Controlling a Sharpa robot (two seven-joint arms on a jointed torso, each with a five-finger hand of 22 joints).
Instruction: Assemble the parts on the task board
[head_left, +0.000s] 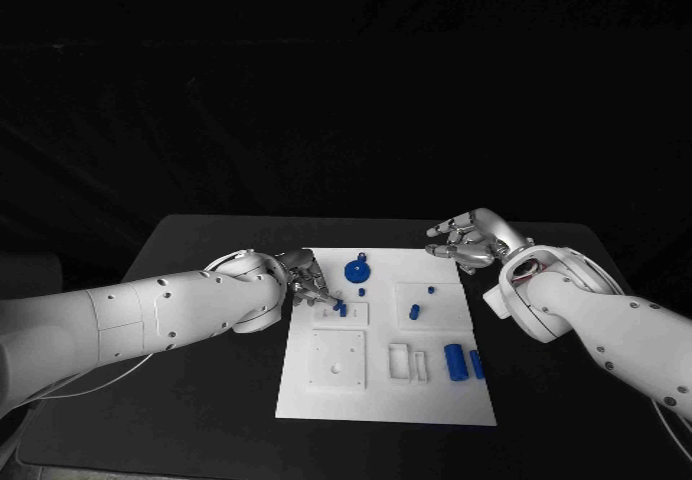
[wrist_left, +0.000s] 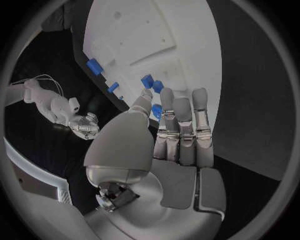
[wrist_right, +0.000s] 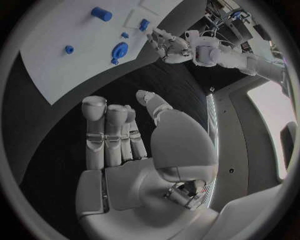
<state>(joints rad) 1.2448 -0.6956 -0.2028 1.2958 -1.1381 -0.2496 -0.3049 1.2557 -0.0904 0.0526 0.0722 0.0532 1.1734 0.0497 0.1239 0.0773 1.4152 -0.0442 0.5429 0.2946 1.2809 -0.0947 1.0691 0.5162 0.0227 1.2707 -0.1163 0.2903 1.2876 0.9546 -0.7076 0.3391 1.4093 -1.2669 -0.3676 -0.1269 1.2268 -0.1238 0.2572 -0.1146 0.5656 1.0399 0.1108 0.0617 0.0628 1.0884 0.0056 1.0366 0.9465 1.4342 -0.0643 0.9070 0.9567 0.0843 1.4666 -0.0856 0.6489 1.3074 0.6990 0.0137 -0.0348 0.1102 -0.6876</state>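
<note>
Task board (head_left: 387, 385): white plate at centre of the black surface (head_left: 216, 400), long axis running away from the robot. Small blue parts scattered over it.

Relative to the board:
- Round blue part with a short stem (head_left: 358, 270) near the far edge, left of middle.
- Small blue peg (head_left: 430, 291) and another short piece (head_left: 414, 311) right of middle, far half.
- Two upright-lying blue cylinders, (head_left: 454, 361) and (head_left: 476, 364), side by side at the right edge, near half.
- Small blue block (head_left: 340, 308) on the raised square at the left edge, far half.

Left hand (head_left: 306, 279) over the board's left edge, fingertips down on or right at the small blue block; left wrist view shows the blue pieces beyond the thumb and fingertips, not pinched.

Right hand (head_left: 464, 241) off the board's far right corner, above the surface, fingers loosely extended and apart, nothing held.

Handling, judged: parts look like rigid moulded plastic, light, smooth, probably slippery under metal fingertips. Not fragile. Best taken by a fingertip pinch across opposite flat sides of the block; cylinders across the diameter at mid-length; round part by its rim. Small size leaves little margin; easy to knock sideways or drop.
</note>
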